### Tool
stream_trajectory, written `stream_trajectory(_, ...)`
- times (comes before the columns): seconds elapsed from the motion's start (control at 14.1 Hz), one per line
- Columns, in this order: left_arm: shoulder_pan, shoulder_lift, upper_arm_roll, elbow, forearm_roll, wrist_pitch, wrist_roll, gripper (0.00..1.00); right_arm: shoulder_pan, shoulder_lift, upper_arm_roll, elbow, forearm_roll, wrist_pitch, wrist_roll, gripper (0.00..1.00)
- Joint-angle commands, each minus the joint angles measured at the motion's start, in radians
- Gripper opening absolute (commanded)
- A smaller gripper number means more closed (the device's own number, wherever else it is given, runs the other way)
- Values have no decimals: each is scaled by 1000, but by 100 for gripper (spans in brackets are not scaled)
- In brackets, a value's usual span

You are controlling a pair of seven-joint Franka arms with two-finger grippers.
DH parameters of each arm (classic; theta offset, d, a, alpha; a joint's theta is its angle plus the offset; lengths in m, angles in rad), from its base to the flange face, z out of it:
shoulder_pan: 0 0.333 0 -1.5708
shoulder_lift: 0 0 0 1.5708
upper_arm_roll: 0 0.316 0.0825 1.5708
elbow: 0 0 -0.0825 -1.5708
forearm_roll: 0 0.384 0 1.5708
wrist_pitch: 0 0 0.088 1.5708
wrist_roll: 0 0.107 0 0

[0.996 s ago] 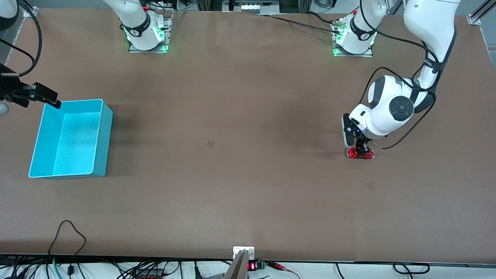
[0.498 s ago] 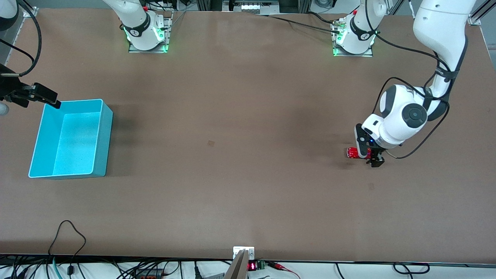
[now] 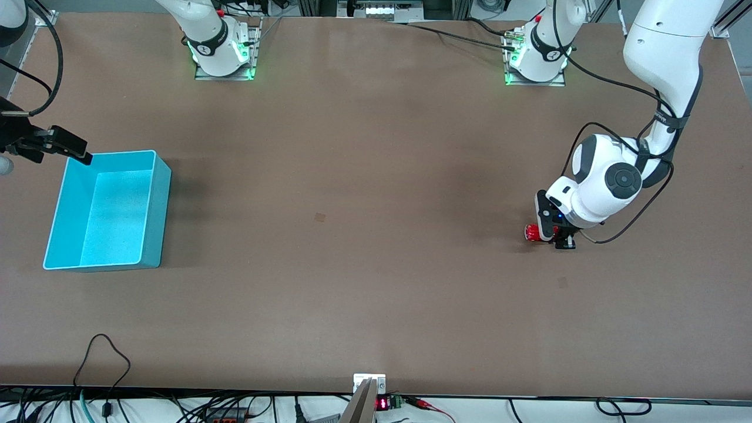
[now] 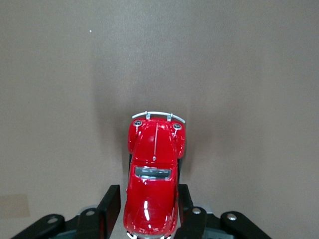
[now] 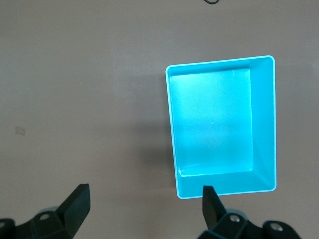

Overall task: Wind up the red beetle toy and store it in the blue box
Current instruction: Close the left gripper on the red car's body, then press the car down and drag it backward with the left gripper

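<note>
The red beetle toy (image 3: 532, 232) stands on the table toward the left arm's end, its silvery front bumper pointing away from my left gripper. In the left wrist view the toy (image 4: 153, 159) fills the middle. My left gripper (image 3: 559, 238) is down at the table, and its jaws stand tight against both sides of the toy's rear (image 4: 149, 193). The blue box (image 3: 106, 205) stands empty at the right arm's end. My right gripper (image 3: 66, 153) hangs open and empty over the table by the box's corner. It waits there, and its wrist view shows the box (image 5: 219, 124).
The brown table (image 3: 352, 205) is bare between the toy and the box. A loose black cable (image 3: 108, 352) lies near the table edge nearest the front camera. The arm bases (image 3: 223, 53) stand along the edge farthest from that camera.
My left gripper moved from over the toy's middle to its rear end and came down around it. The toy stayed where it was. The right arm has not moved.
</note>
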Motion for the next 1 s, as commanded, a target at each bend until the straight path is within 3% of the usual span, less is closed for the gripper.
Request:
stream_trajectory(0.0,3,12,-4,17,19,0,17,28,-9,7,7,16,-3,-1,-4,100)
stream_trajectory(0.21,9,20,-4,17,19,0,17,22,-11,7,5,16,-3,2,-4,100)
stream_trajectory(0.93,59,20,-4,21,19,-7,34,23,-11,7,7,16,-3,5,-4,100)
